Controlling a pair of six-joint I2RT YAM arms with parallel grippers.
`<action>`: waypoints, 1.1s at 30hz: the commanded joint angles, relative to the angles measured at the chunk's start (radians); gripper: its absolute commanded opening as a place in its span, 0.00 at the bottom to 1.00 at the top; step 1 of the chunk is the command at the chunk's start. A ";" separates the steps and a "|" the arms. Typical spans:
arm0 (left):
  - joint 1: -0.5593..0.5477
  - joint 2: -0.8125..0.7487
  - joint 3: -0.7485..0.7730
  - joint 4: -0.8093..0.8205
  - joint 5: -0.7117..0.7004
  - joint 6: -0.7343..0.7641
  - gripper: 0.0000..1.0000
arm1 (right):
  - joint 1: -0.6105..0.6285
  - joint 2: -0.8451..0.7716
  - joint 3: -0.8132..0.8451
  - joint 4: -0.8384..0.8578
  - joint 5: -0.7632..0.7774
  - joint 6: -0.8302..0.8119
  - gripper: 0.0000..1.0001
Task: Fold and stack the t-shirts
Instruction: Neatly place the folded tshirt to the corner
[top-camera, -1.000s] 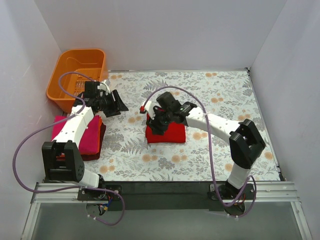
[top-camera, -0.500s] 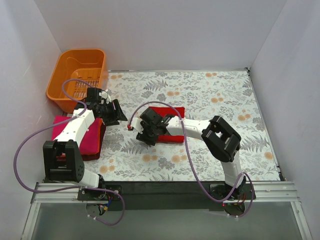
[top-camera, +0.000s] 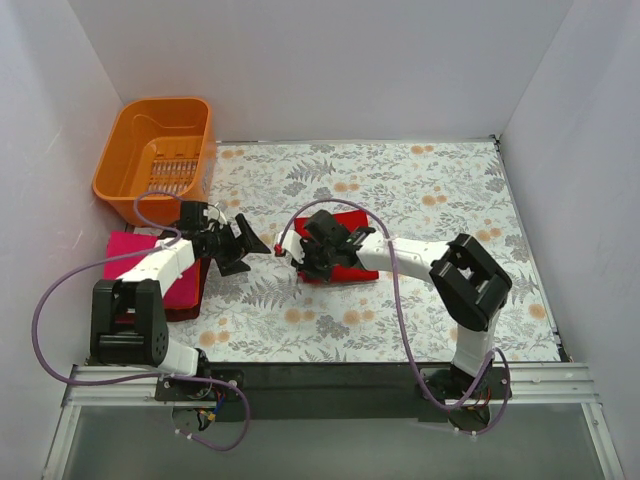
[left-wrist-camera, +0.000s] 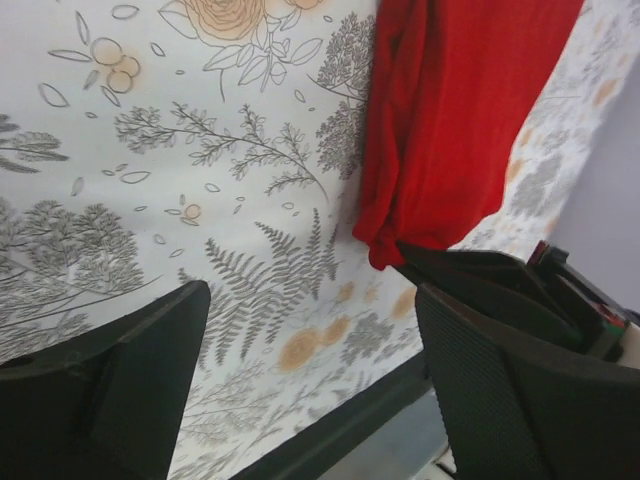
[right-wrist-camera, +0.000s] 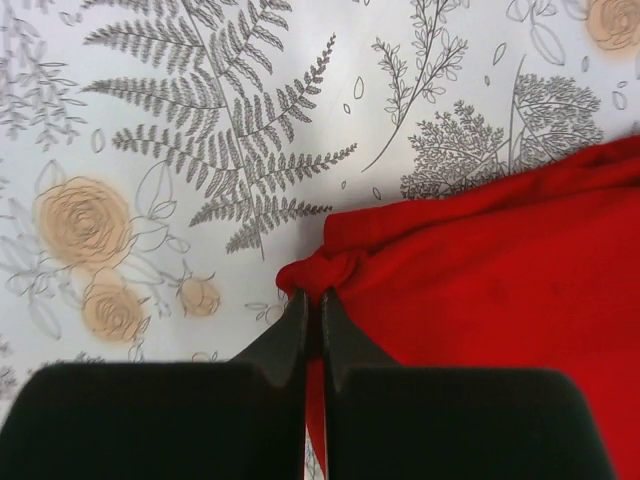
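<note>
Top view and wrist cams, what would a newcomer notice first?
The bright red shirt mid-table, its corner pinched by the right end effector, stands out against the floral cloth. Next come the orange basket at far left and the open left end effector near a pink stack.

Two arms (top-camera: 160, 262), one basket (top-camera: 110, 160), one bright red t-shirt (top-camera: 350, 274), two visible stacked t-shirts (top-camera: 128, 248).

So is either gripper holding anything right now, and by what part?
The right gripper pinches the bright red t-shirt by a bunched corner. The left gripper is open, holding nothing.
</note>
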 joint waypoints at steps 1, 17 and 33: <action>-0.001 -0.047 -0.088 0.226 0.135 -0.193 0.85 | -0.016 -0.116 -0.019 -0.002 -0.135 -0.027 0.01; -0.175 0.158 -0.249 0.717 0.178 -0.550 0.89 | -0.022 -0.194 -0.056 0.012 -0.270 0.031 0.01; -0.304 0.412 -0.223 0.874 0.277 -0.674 0.72 | -0.008 -0.234 -0.108 0.068 -0.315 0.091 0.01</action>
